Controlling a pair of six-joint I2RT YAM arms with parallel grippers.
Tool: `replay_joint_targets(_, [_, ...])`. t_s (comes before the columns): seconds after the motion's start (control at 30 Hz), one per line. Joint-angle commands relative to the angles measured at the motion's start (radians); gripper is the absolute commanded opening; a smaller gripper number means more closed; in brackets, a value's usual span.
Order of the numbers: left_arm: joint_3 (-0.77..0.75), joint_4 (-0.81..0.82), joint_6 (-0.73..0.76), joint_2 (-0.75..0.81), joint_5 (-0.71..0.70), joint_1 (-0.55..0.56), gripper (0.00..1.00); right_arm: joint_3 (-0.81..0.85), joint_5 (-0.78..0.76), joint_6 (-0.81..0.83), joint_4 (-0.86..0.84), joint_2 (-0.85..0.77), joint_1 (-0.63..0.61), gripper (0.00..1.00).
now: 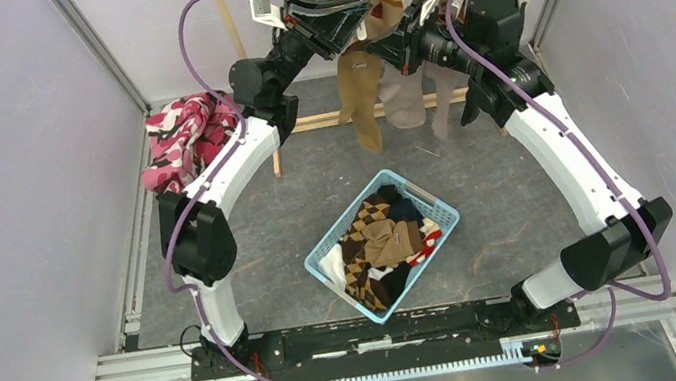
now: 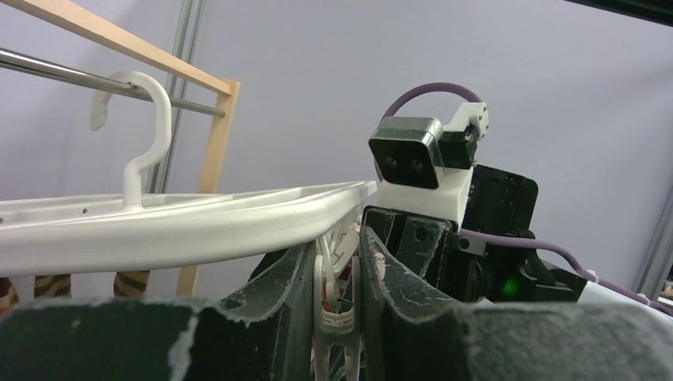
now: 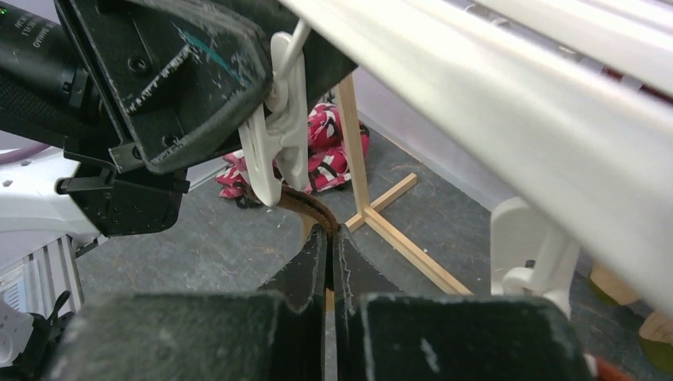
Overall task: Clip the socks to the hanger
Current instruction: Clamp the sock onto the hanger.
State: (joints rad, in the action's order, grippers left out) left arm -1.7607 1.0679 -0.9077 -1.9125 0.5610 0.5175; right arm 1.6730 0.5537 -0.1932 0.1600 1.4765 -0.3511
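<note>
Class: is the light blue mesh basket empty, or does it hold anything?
Not empty: the light blue mesh basket holds a heap of mixed-colour fabric socks.

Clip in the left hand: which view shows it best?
Right wrist: the white clip shows nearly whole, side-on, just above the brown sock. Left wrist shows only part of it between dark fingers. Top external: hidden by the arms.

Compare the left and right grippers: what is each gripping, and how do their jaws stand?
The left gripper grips a white clip dangling from the hanger; the right gripper pinches the edge of a brown sock. The left's jaws stand partly apart around the clip; the right's are fully shut on thin fabric. Both are raised just beneath the hanger.
</note>
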Motion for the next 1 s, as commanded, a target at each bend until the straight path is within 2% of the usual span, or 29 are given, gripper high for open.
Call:
replay_joint_targets(0.0, [-0.045, 0.046, -0.025, -0.002, 0.024, -0.002, 0.25, -0.011, 0.031, 0.009, -0.039, -0.039, 0.004, 0.0])
replay_joint_targets(0.97, [-0.028, 0.07, -0.033, -0.004, 0.036, -0.002, 0.25, 0.032, 0.012, -0.109, -0.111, -0.031, 0.026, 0.0])
